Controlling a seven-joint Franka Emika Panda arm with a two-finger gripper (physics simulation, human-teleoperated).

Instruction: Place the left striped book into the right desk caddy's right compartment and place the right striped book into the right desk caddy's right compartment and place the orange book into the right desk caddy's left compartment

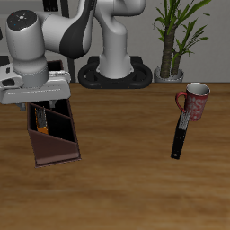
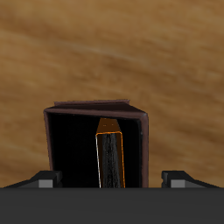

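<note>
The right desk caddy (image 1: 59, 151), a dark maroon tray, lies near the table's edge below my gripper (image 1: 43, 113). The orange book (image 1: 41, 129) stands on edge inside the caddy, partly hidden by the hand. In the wrist view the orange book (image 2: 108, 156) stands upright in one dark compartment of the caddy (image 2: 145, 131). My gripper (image 2: 112, 180) hangs right above it, open, with its fingers (image 2: 44, 180) wide of the book and not touching it. Both striped books are out of view. I cannot tell which compartment holds the orange book.
A narrow black book (image 1: 180, 135) lies on the table's other side, beside a red patterned mug (image 1: 194, 101). A potted plant (image 1: 172, 40) and the robot's base (image 1: 115, 72) stand at the back.
</note>
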